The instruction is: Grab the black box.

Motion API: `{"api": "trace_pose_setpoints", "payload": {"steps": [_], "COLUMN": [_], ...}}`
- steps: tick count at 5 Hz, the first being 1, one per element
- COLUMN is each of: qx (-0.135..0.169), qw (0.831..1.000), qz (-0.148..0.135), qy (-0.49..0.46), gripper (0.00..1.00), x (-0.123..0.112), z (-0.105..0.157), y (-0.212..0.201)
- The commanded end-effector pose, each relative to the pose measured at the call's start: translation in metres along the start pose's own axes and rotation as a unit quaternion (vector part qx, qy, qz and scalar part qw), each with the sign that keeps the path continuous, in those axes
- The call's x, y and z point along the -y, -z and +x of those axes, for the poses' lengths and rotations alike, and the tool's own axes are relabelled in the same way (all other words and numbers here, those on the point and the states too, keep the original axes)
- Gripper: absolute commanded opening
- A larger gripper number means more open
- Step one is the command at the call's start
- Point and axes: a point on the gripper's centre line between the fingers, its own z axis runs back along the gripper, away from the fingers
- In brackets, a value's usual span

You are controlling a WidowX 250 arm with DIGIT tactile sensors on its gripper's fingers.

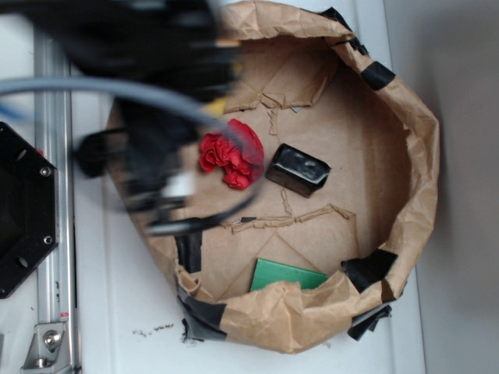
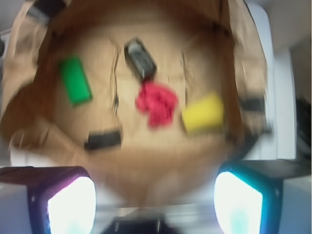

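Observation:
The black box (image 1: 297, 170) is a small glossy block lying on the floor of a brown paper basin (image 1: 405, 156), just right of a red cloth wad (image 1: 231, 158). In the wrist view the black box (image 2: 140, 59) lies far ahead, above the red wad (image 2: 157, 103). My gripper (image 2: 155, 204) is open and empty, its two lit fingers wide apart, hovering over the basin's left rim. In the exterior view the arm is a blurred dark mass and the gripper (image 1: 168, 195) sits left of the red wad, well apart from the box.
A flat green card (image 1: 285, 274) lies near the basin's front wall. A yellow block (image 2: 203, 113) lies right of the red wad in the wrist view. Black tape patches (image 1: 366, 269) mark the paper rim. A metal rail (image 1: 54, 234) runs down the left.

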Motion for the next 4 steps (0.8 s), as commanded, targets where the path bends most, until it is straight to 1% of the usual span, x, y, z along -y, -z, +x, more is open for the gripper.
{"api": "trace_pose_setpoints", "payload": {"steps": [1, 2, 4], "qx": [0.016, 0.015, 0.015], "qw": [0.994, 0.985, 0.985], "qz": [-0.010, -0.023, -0.023], "qy": [0.109, 0.168, 0.168], "gripper": [1.00, 1.00, 1.00], "x": [0.006, 0.017, 0.017], "z": [0.075, 0.079, 0.079], "y": [0.056, 0.090, 0.090]}}
